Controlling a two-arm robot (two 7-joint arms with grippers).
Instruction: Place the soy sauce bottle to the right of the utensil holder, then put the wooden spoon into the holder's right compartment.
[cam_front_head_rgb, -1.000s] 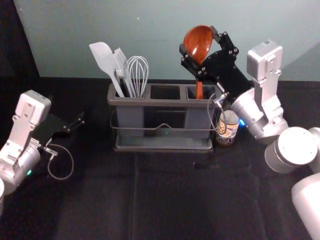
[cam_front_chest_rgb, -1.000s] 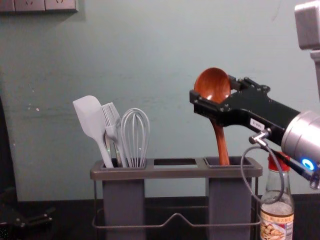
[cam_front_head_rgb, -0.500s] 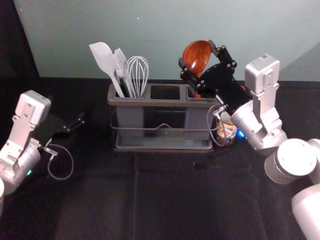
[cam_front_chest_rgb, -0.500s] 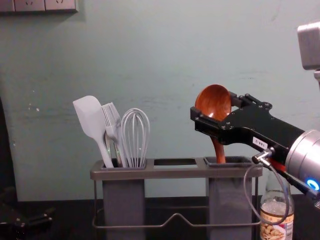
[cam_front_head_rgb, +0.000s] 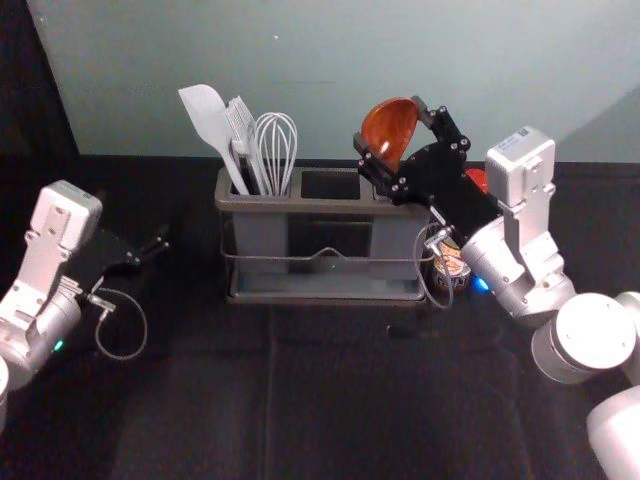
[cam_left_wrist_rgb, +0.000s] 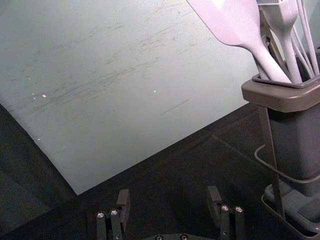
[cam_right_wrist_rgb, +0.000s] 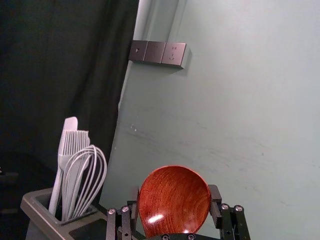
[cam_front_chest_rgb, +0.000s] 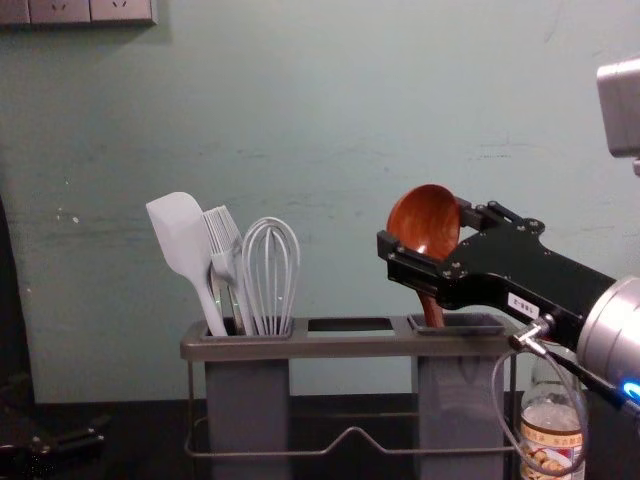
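Head view: the utensil holder stands at the centre of the dark-covered counter, with 3 compartments side by side; the right hand is at 1 o'clock from the holder's centre, above the right compartment, closed on the bowl of the wooden spoon; the soy sauce bottle is just beside the holder at 4 o'clock, partly hidden by the right arm; the left hand is parked well apart from the holder at 9 o'clock; the spatula, brush and whisk occupy the left compartment.

Chest view: the spoon is held bowl up, slightly tilted; its handle points towards 6 o'clock and enters the right compartment; the right hand reaches in from 4 o'clock and grips the bowl from the side; the bottle stands upright near the holder's right end, behind a looped cable.

Left wrist view: the left hand is open, its 2 fingers wide apart; the holder's left end is near, with the spatula leaning out.

Right wrist view: the right hand has the bowl between its 2 fingers, hollow side facing the camera; a row of 3 wall plates is on the wall beyond.
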